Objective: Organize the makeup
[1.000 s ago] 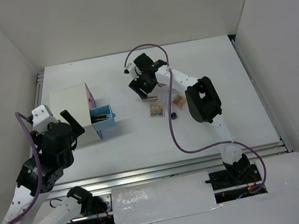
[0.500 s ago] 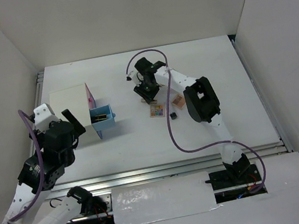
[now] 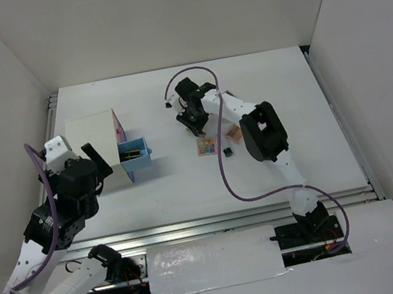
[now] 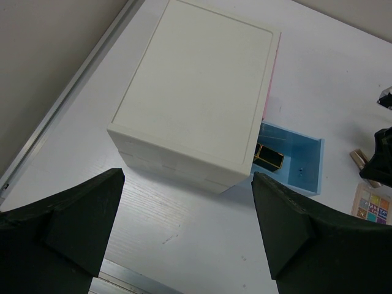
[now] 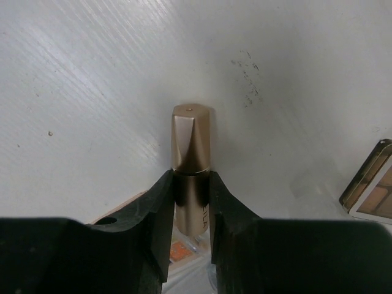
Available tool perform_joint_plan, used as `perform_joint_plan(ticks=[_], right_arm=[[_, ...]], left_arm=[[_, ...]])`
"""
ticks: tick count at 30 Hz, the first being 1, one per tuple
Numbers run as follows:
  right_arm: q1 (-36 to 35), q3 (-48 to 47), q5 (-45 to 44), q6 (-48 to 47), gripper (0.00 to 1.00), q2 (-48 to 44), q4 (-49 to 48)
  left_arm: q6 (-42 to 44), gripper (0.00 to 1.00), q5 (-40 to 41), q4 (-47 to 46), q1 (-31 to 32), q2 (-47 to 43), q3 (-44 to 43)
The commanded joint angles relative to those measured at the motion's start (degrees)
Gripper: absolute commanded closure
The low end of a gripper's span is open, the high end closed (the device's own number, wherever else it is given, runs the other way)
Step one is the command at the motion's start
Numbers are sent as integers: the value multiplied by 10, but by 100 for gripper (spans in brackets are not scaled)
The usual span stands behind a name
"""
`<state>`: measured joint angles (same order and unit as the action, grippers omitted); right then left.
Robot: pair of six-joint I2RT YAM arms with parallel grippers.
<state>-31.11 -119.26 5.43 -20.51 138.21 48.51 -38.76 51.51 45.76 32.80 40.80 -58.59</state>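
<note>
The right hand is closed narrow on the gold lipstick tube, one black finger pressed to each side of its lower half. The tube's faceted cap sticks out past the fingertips, over the white table. Whether the tube touches the table I cannot tell. Under the fingers lies a flat pale item with an orange patch, mostly hidden. At the right edge of the wrist view sits the corner of a brown palette with a gold rim.

From above, the right hand is at the middle of the far half of the table. Just nearer than it lies the multicoloured palette, with the brown palette beside that and a tiny black-capped bottle close by.

The left hand is spread wide and holds nothing. It hangs above the near side of the white box. The box's blue drawer is pulled out to the right, and a black-gold tube lies in it against the box front. A pink drawer edge shows above the blue one. The left hand and box are well apart from the right hand's cluster.
</note>
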Motion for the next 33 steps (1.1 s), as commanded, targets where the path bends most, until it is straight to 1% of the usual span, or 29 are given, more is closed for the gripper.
perform_joint_plan(ticks=[1,3,4,6,8,10,12,13,16,17,18,24,29,33], right_arm=[[-8,55,-16,6,84,-63,-87],[-9,83,-24,14,85,-96,-130],[-10,109,-30,21,85,-130,-170],[-13,130,-41,24,85,-159,-203],[-27,124,-51,20,86,-188,-213],[-40,115,-33,3,86,-218,-207],[-68,130,32,-11,85,-245,-215],[-77,136,84,-20,85,-270,-228],[-111,137,170,-23,84,-297,-240],[-125,133,208,-20,84,-298,-243],[-133,120,222,-18,83,-297,-245],[-179,67,259,-16,82,-268,-249],[-189,3,253,-21,78,-211,-216],[-191,0,245,-11,71,-182,-222]], left_arm=[[15,1,3,-19,-2,3,1],[16,1,2,-20,-2,3,1],[16,1,2,-20,-2,4,1],[16,1,2,-20,-2,6,1],[16,1,2,-19,-2,7,1],[15,1,2,-19,-1,9,0],[16,1,1,-20,-2,8,0],[16,1,1,-21,-2,8,0],[16,1,0,-22,-2,7,1],[16,1,0,-22,-2,6,1],[16,1,1,-22,-2,6,1],[17,1,-2,-22,-2,0,1],[16,1,-2,-21,-2,-6,1],[16,1,-2,-25,-2,-18,3]])
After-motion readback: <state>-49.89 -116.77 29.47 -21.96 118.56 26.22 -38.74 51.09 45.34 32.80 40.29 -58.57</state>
